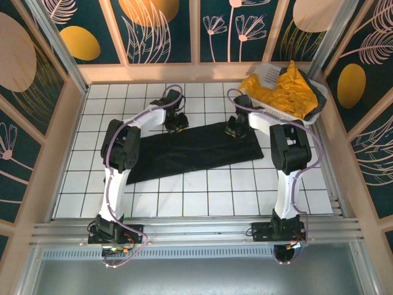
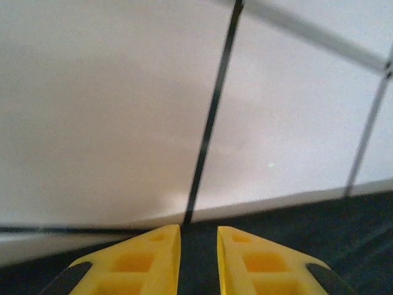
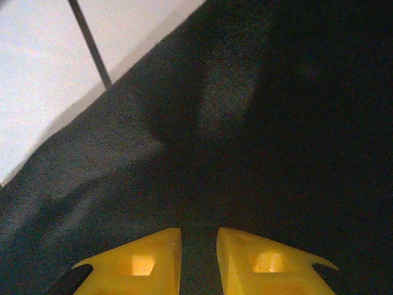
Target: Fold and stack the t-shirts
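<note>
Beneath the left gripper (image 2: 198, 230) and right gripper (image 3: 199, 232) lies the black t-shirt (image 1: 190, 155); both jaws stand narrowly apart, and I cannot tell whether either pinches cloth.

This is a robot test cell in a lab. A white gridded tabletop (image 1: 215, 184) lies under the left gripper (image 1: 176, 125) and the right gripper (image 1: 234, 130). Leaf-printed wall panels (image 1: 159, 31) close it in beyond and beside them. Behind them, the arm bases (image 1: 113, 233) are bolted to an aluminium rail (image 1: 196, 228).
</note>
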Available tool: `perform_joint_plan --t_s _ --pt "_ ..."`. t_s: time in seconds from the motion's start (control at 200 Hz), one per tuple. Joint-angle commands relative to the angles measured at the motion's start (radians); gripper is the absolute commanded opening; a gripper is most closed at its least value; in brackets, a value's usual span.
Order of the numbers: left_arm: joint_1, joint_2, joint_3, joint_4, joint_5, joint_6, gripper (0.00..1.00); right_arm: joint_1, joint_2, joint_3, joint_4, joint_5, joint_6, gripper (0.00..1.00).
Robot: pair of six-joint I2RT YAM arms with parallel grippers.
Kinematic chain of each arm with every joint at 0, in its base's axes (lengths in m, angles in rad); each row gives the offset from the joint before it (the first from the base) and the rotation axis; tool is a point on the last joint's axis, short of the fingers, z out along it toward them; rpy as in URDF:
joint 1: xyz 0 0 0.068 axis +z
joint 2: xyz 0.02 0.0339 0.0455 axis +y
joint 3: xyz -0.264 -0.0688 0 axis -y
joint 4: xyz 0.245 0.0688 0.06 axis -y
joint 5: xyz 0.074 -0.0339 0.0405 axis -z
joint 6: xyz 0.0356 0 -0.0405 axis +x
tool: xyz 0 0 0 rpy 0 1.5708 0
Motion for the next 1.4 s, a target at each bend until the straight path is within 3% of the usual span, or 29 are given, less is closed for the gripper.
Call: perform_joint_plan --t_s 0.0,0.2,0.37,0.52,0.661,1.111,1.216,1.396 --pt "0.038 -0.086 0.086 -0.112 -0.078 0.057 0.31 -0.001 0.031 0.098 -0.078 0.013 -0.097 0.26" --pt "0.224 -0.375 -0.239 -0.070 -0.026 0.042 0.35 0.036 -0.116 0.084 -0.073 -0.040 -0.106 0.38" --pt "0.345 -0.492 -0.465 -0.051 0.092 0.138 0.30 0.082 -0.232 -0.057 -0.014 -0.130 -0.092 0.39" --pt "0.348 -0.512 -0.558 -0.057 0.178 0.277 0.29 0.134 -0.277 -0.133 0.005 -0.161 -0.086 0.40" --pt "0.346 -0.523 -0.654 0.019 0.267 0.320 0.30 0.155 -0.283 -0.173 0.025 -0.189 -0.067 0.40" --pt "0.258 -0.436 -0.695 0.127 0.250 0.344 0.36 0.167 -0.277 -0.151 0.010 -0.199 -0.047 0.40" --pt "0.239 -0.438 -0.706 0.122 0.209 0.338 0.29 0.167 -0.282 -0.164 0.010 -0.197 -0.042 0.40" --pt "0.226 -0.509 -0.723 0.085 0.181 0.298 0.03 0.167 -0.284 -0.169 0.009 -0.187 -0.040 0.41"
